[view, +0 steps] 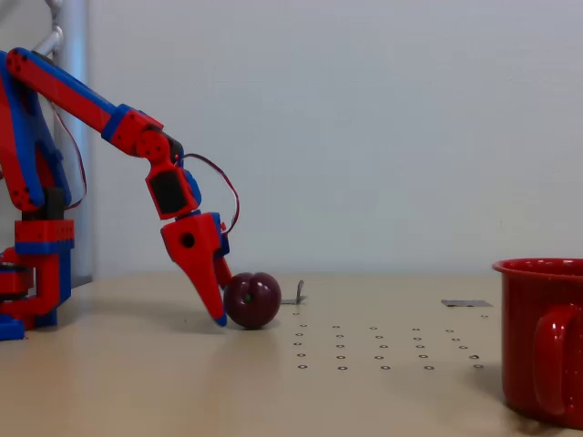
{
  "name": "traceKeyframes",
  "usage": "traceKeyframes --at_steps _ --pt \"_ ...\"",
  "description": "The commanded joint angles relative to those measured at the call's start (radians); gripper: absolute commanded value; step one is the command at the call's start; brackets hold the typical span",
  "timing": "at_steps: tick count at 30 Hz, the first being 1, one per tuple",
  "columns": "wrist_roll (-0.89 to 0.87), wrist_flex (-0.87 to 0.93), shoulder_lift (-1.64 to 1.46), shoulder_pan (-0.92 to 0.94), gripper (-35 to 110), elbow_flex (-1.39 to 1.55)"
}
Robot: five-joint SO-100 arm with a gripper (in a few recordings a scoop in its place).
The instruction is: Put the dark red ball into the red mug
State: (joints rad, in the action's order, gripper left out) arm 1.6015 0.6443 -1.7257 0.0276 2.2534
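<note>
Gripper (219, 314) down low on the table (137, 382), red-and-blue arm (64, 91) reaching in from the left of the fixed view, fingertips right against the dark red ball (252, 299). How wide the fingers stand, I cannot tell from this side. Ball sits on the tabletop just right of the tips. Well beyond it to the right, the red mug (545, 341) stands upright at the picture's edge, handle toward the camera.

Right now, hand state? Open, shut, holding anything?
Hand: tips down at the table against the ball; open or shut cannot be told from this side view, no clear grip.
</note>
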Motion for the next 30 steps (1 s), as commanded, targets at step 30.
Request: traceKeyframes --at_steps 30 --pt "0.074 -0.169 0.020 -0.006 42 -0.130"
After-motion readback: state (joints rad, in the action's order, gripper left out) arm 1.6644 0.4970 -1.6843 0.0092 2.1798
